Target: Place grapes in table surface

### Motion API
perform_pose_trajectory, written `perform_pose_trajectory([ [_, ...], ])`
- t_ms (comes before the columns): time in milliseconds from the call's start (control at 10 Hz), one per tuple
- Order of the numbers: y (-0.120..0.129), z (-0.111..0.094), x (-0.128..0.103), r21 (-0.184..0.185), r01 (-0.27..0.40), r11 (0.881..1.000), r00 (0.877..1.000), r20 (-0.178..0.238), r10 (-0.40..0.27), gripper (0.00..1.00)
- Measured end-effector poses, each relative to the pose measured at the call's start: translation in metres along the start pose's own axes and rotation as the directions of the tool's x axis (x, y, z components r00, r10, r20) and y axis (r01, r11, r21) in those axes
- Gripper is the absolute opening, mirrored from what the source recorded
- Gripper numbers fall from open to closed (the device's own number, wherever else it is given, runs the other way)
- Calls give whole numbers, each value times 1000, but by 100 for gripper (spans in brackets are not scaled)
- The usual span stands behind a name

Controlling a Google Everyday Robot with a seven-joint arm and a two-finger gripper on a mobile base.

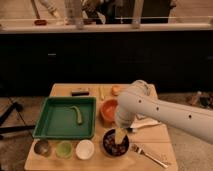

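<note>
The grapes [114, 145], dark reddish-purple, lie in a dark bowl [106, 143] near the front edge of the light wooden table surface [152, 137]. My white arm reaches in from the right and bends down over that bowl. My gripper [120, 134] hangs well above the bowl and the grapes, its yellowish fingers open. Nothing is lifted out of the bowl. The arm hides the bowl's back edge.
A green tray [52, 125] with a green vegetable [76, 113] fills the left half. An orange bowl [108, 110] stands behind the grape bowl. Three small bowls [64, 149] line the front left. A fork [149, 154], an orange fruit [115, 90] and a dark pad [80, 92] also lie on the table.
</note>
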Motion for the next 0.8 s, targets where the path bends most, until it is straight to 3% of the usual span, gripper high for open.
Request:
perform_pose_trajectory([
  [300,8,16,-10,-21,8,1000,1000,13,-7,80],
  [800,16,49,0,-77,-28,997,1000,2,28,80],
])
